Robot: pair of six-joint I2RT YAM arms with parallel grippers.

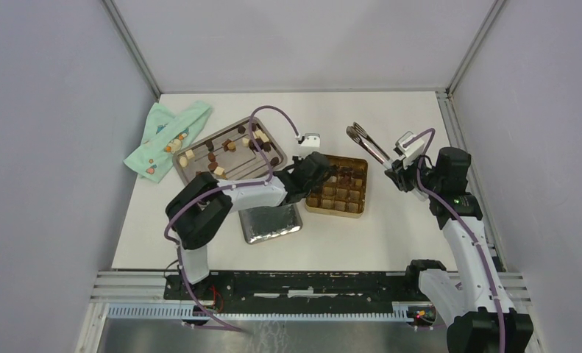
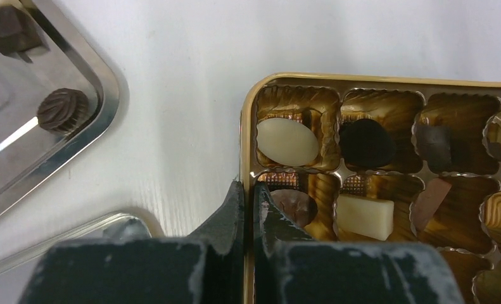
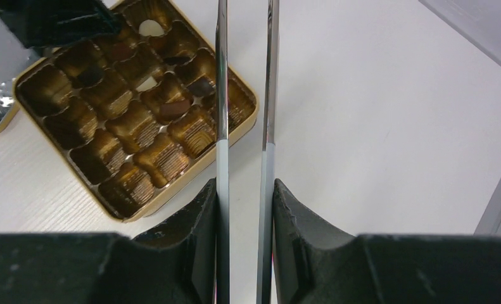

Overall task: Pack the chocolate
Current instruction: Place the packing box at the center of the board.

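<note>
The left tool (image 2: 249, 188) is closed on the rim of the tin (image 2: 387, 79). The right tool (image 3: 244, 185) grips tongs (image 3: 221, 95), off to the tin's right. Chocolate (image 2: 287, 141) sits in several of the tin's cells, and more lies on the tray (image 2: 106, 104).

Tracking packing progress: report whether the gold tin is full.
Partly filled: the gold tin holds a few chocolates; about half of its cavities show empty.

Nothing readable anywhere, honestly. The green cloth (image 1: 166, 140) up at about 10 o'clock has some little printed shapes on it, but they're too small to make out any lettering.
</note>
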